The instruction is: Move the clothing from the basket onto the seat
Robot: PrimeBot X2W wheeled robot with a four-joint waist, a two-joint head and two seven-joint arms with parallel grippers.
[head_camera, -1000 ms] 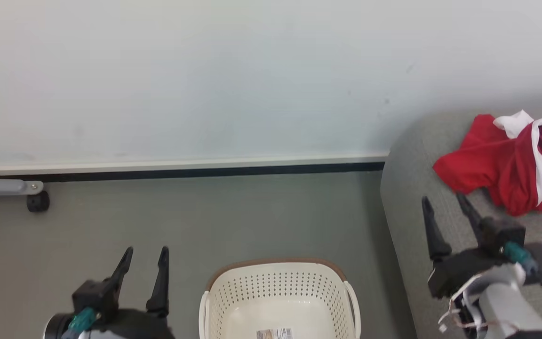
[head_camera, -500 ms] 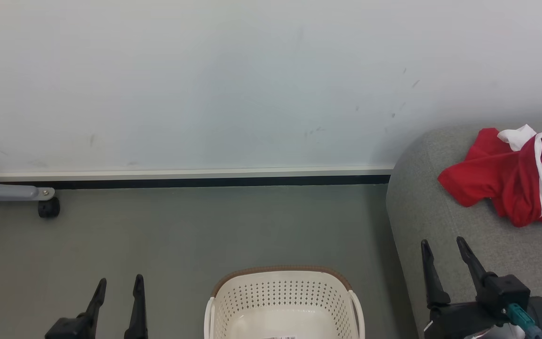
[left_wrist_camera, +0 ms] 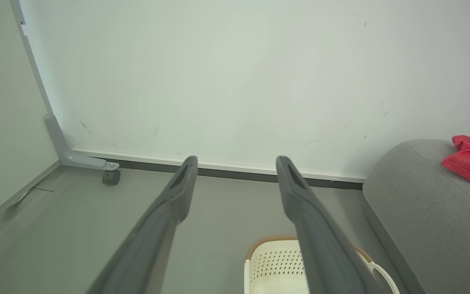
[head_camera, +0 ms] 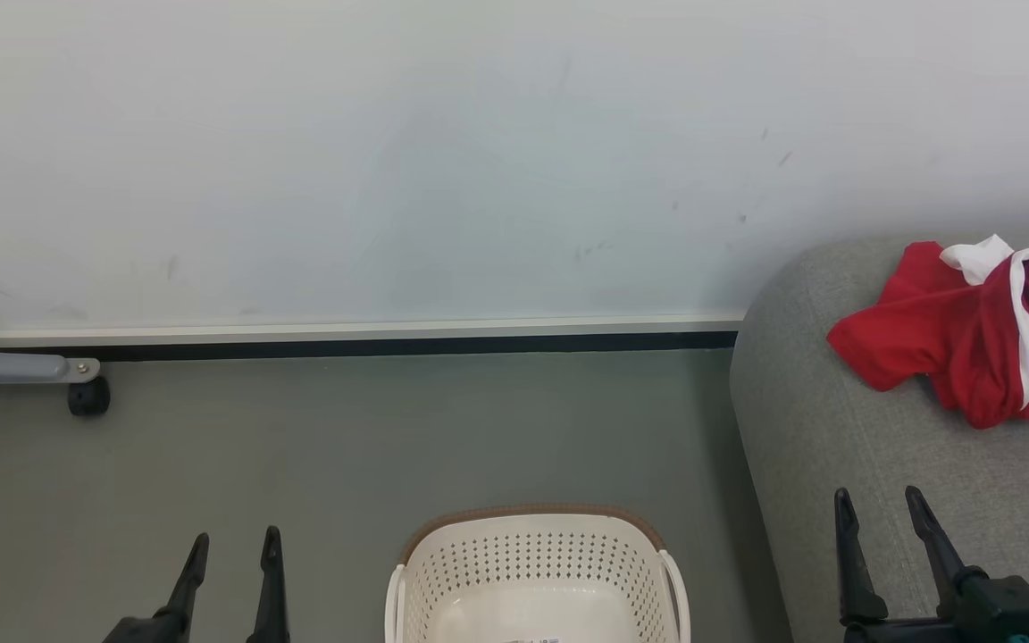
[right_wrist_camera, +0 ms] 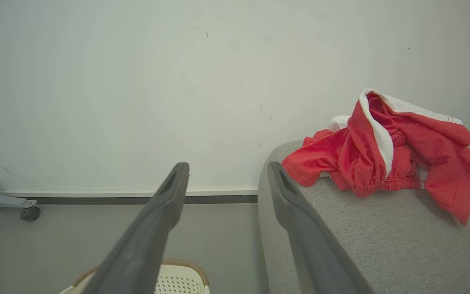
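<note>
Two hands, both released with fingers apart: the left hand (head_camera: 237, 536) hangs above open floor (head_camera: 389, 446) beside the one basket (head_camera: 532, 563), the right hand (head_camera: 876, 493) above the seat (head_camera: 836, 429). The basket's bottom label (head_camera: 537, 639) is cut off, unreadable. The clothing (head_camera: 952, 348) lies in one red-and-white heap on the seat, well beyond the right hand.

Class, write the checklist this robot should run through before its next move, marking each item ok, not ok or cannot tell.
1. The clothing lies on the seat: ok.
2. The basket holds no garment: cannot tell; its near part is cut off.
3. The left gripper is open, holding nothing: ok.
4. The right gripper is open, holding nothing: ok.
5. The right gripper is apart from the clothing: ok.
</note>
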